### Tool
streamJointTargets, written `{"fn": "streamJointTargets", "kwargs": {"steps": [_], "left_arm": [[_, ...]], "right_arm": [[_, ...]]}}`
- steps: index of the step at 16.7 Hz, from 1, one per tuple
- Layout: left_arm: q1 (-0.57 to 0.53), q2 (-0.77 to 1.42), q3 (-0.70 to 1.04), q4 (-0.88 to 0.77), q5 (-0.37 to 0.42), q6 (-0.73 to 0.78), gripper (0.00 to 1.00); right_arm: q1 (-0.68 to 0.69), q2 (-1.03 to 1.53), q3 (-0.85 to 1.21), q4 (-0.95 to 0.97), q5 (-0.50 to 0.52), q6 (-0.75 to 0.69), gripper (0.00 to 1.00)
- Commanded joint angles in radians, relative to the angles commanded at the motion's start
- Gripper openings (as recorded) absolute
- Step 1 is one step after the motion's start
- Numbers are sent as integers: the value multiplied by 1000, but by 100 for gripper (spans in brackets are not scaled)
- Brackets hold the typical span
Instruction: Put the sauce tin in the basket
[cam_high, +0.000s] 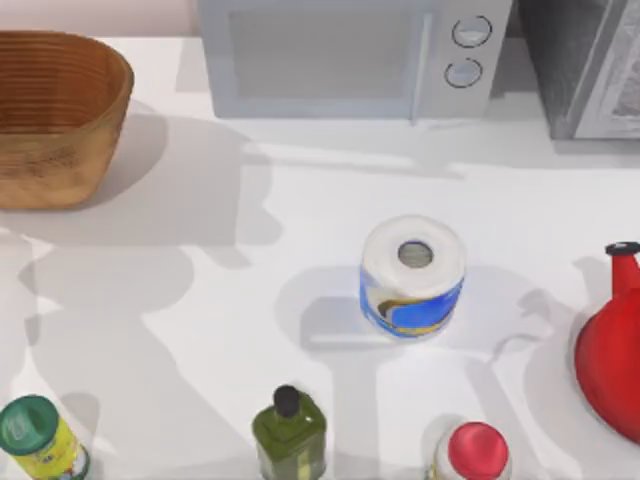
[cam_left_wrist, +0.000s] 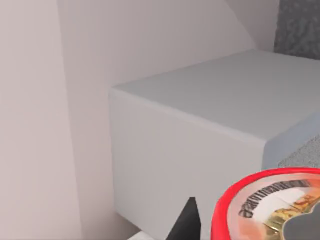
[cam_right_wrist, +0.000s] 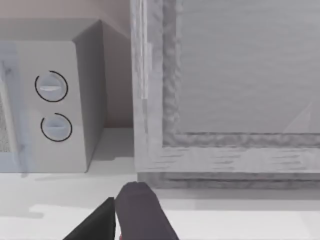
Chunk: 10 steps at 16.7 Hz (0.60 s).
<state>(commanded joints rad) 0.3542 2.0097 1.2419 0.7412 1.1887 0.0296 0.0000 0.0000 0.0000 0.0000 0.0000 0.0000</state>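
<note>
White tabletop is seen, with the basket (cam_high: 50, 115) at the top view's upper left. The sauce tin (cam_left_wrist: 270, 200) is held clasped by the left gripper (cam_left_wrist: 245, 226), raised beside the microwave (cam_high: 350, 55). It is best carried above the hollow before being let go. The right gripper (cam_right_wrist: 131, 215) is parked facing the microwave.

The brown wooden basket (cam_high: 55, 115) at ten o'clock looks solid and smooth. The white bench (cam_high: 250, 260) is smooth and matt. The white paper roll (cam_high: 412, 275) has a soft, matt wrap. The red rounded kettle (cam_high: 612, 355) shines glossy. The red sauce tin (cam_left_wrist: 272, 207) has a glossy printed end.
</note>
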Motion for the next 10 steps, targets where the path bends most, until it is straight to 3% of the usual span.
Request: {"fn": "streamJointTargets", "kwargs": {"steps": [5, 10], "left_arm": [[0, 0, 0, 0, 0, 0, 98], [0, 0, 0, 0, 0, 0, 100]], "right_arm": [[0, 0, 0, 0, 0, 0, 100], [0, 0, 0, 0, 0, 0, 100]]}}
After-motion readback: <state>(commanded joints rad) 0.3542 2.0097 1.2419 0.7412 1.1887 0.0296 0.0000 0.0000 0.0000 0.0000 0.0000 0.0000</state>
